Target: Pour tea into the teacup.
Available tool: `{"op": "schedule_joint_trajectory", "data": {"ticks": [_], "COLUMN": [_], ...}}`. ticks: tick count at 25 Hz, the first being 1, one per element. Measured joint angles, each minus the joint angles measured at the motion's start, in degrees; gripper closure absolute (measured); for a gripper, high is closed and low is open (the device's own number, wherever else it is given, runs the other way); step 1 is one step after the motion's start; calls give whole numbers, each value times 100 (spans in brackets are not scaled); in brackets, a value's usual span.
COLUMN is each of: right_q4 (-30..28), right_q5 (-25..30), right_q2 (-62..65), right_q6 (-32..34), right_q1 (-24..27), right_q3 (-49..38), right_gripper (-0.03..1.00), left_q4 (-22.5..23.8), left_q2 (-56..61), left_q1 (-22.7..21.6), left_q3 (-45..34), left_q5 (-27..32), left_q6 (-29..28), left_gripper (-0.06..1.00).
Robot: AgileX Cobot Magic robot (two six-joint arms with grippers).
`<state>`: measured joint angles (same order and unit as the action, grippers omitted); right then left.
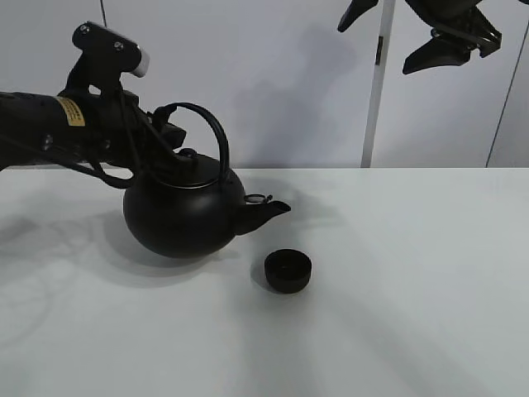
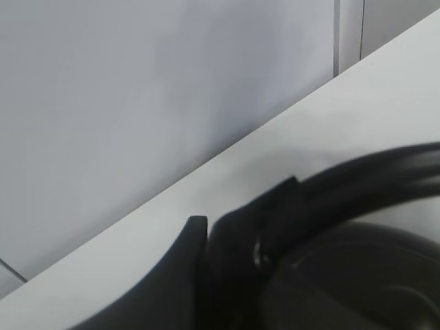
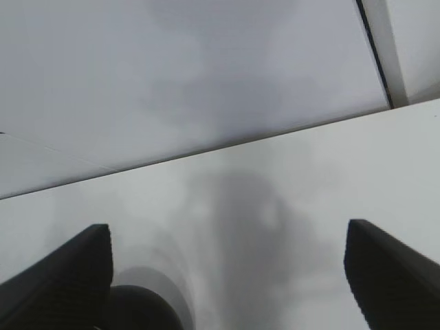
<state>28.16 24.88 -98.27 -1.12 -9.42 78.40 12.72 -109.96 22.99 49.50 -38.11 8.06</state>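
Observation:
The big black teapot [image 1: 183, 213] is at the left centre of the white table [image 1: 413, 273], its spout [image 1: 269, 211] pointing right. I cannot tell whether it rests on the table or hangs just above it. My left gripper [image 1: 165, 120] is shut on the left end of the arched handle [image 1: 213, 128]. In the left wrist view a dark finger [image 2: 189, 240] lies against that handle [image 2: 357, 175], above the pot's body [image 2: 357, 282]. The small black teacup [image 1: 288, 270] stands below the spout tip. My right gripper [image 1: 397, 33] hangs open high at the back right, holding nothing; both fingertips [image 3: 65, 271] frame bare table.
A pale wall with a vertical white post [image 1: 376, 83] runs behind the table. Bare tabletop spreads right of the teacup and along the front. The left arm [image 1: 50, 124] reaches in from the left edge.

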Motion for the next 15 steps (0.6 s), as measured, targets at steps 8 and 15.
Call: {"op": "schedule_joint_trajectory", "data": {"ticks": [8,15], "right_q4": [0,0], "right_q5": [-55,-72], "right_q2": [0,0], "right_q6": [0,0], "right_q1": [0,0], "right_q3": [0,0], "right_gripper": [34,34], "left_q4": [0,0], "left_q2": [-7,-7], "left_q1": [0,0], "left_q3": [159,165], "left_q5": [159,223], "left_q6": [287,432], "left_gripper": [85,85]}}
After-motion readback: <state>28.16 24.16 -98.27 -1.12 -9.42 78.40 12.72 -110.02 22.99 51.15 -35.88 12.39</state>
